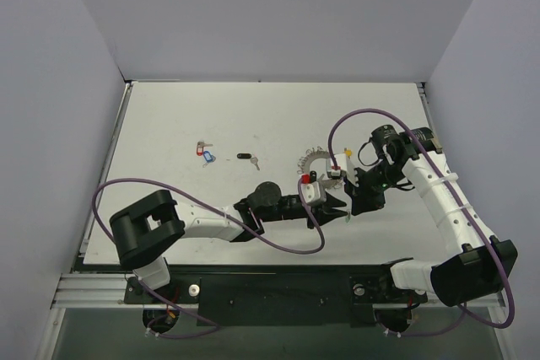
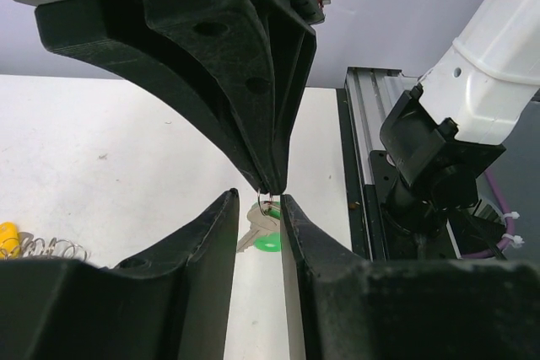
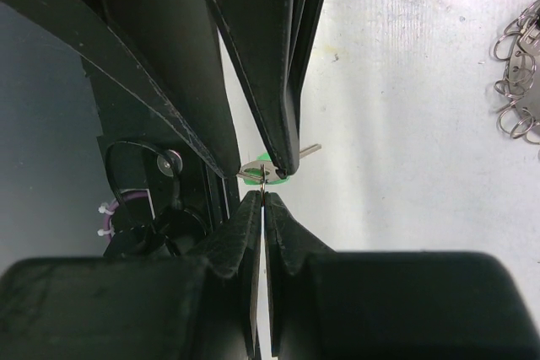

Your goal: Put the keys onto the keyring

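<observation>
Right jaws pinch green key (by its small ring); left jaws narrowly apart, straddling it.

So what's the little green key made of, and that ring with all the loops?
The green key: its blade looks like shiny silver metal; it glints. Its green head looks like smooth plastic, probably. The keyring: thin bright grey loops, so likely metal wire. Its yellow tag seems plastic, though only an edge shows.

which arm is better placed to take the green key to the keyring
Right: the right gripper is shut on the green key; the left gripper stands open around it, gripping nothing.
</observation>
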Motion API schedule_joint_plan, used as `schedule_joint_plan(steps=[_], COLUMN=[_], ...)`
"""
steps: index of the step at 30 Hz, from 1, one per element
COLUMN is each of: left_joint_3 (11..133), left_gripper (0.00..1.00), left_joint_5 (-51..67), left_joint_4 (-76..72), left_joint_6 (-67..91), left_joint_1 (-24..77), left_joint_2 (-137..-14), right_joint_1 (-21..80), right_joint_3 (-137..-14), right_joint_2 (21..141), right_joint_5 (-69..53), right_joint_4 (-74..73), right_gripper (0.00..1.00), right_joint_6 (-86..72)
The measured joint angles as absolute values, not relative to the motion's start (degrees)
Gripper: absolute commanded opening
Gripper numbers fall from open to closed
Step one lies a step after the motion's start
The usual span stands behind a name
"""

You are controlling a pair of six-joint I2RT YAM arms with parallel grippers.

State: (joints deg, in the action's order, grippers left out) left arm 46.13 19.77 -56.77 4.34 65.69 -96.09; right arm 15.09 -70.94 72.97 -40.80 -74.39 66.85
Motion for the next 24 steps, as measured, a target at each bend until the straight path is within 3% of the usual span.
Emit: schedule_joint_plan(steps=[18,24], left_joint_3=[47.53,47.83], left_gripper=[0.25,0.1], left_joint_5=[21.82,21.91], left_joint_4=[-56.77,-56.6], left_joint_6=[5.3,5.13], left_joint_1=[65.71,65.8], left_joint_2=[-97.45,-97.56], right_joint_1=[15.09,15.09], right_joint_3=[-70.94,-70.94], right_joint_2=[72.97,72.97], right_joint_5=[-41.39,-41.41], right_joint_4=[-74.39,-74.78], right_gripper=[0.0,0.0], right_joint_6=[66.87,66.87])
